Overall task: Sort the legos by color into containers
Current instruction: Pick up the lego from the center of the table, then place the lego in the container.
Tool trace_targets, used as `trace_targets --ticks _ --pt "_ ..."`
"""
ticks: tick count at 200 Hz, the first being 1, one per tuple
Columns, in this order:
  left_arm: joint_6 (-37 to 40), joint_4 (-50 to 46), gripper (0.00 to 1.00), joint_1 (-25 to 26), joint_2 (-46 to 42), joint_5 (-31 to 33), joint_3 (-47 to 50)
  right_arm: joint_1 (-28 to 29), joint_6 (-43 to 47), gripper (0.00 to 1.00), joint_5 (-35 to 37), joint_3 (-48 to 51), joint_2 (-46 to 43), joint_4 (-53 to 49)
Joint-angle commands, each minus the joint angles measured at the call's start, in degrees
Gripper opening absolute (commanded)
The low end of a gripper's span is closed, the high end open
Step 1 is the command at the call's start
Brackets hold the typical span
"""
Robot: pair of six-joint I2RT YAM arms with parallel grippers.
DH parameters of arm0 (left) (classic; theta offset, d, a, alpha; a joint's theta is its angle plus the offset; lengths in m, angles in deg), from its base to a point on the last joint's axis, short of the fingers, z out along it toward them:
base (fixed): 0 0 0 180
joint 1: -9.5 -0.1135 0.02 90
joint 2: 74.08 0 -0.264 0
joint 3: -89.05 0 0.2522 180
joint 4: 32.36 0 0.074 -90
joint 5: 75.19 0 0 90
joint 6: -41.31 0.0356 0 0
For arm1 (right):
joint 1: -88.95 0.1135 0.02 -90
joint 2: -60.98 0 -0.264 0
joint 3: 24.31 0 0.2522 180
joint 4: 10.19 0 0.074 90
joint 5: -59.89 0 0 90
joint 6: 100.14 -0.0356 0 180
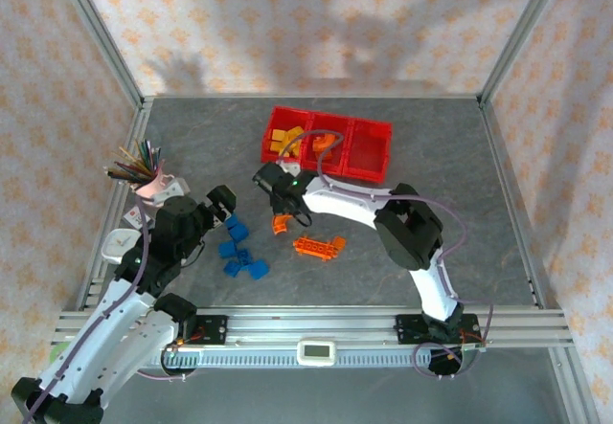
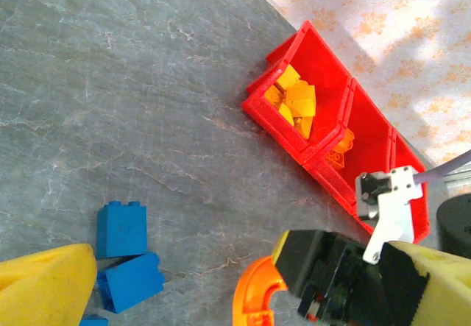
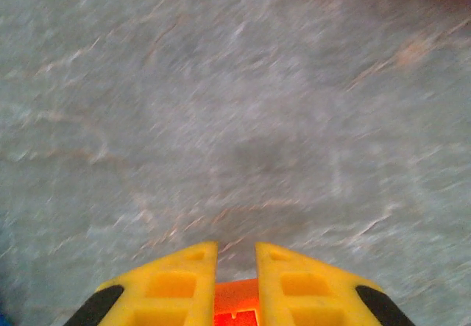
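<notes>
Grey table (image 1: 192, 137): it holds everything.
Red bins (image 1: 372, 154): at the far middle, with yellow bricks (image 1: 281, 138) in the left one.
My right gripper (image 3: 235, 256): squeezed on an orange brick (image 3: 235, 307), just in front of the bins.
My left gripper (image 1: 228, 212): wide open beside the blue bricks (image 1: 241, 256).

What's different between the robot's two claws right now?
The left gripper stands wide open and empty; the right gripper is shut on an orange brick. The left gripper sits by the blue bricks; the right gripper is nearer the red bins. Both have yellow fingers.
</notes>
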Motion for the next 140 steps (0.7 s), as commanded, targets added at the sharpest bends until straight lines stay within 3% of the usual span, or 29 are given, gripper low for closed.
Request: trace_targets --ticks 1,78,120,140 --pt "1.83 3.36 0.99 -0.45 1.98 -1.6 -2.87 -4.83 2.63 0.16 2.71 -3.49 -3.45 -1.67" --pt "2.96 14.55 0.99 -0.42 14.33 -8.2 -5.78 -20.03 9.65 0.16 5.19 -16.89 2.71 0.64" --pt "4.38 17.72 0.99 -0.44 21.24 -9.37 -9.23 -24.5 12.83 0.17 4.57 -29.84 12.16 0.37" --pt "4.56 18.26 0.99 -0.47 23.43 -9.88 -10.64 -25.1 14.19 0.23 4.19 -33.86 15.41 0.7"
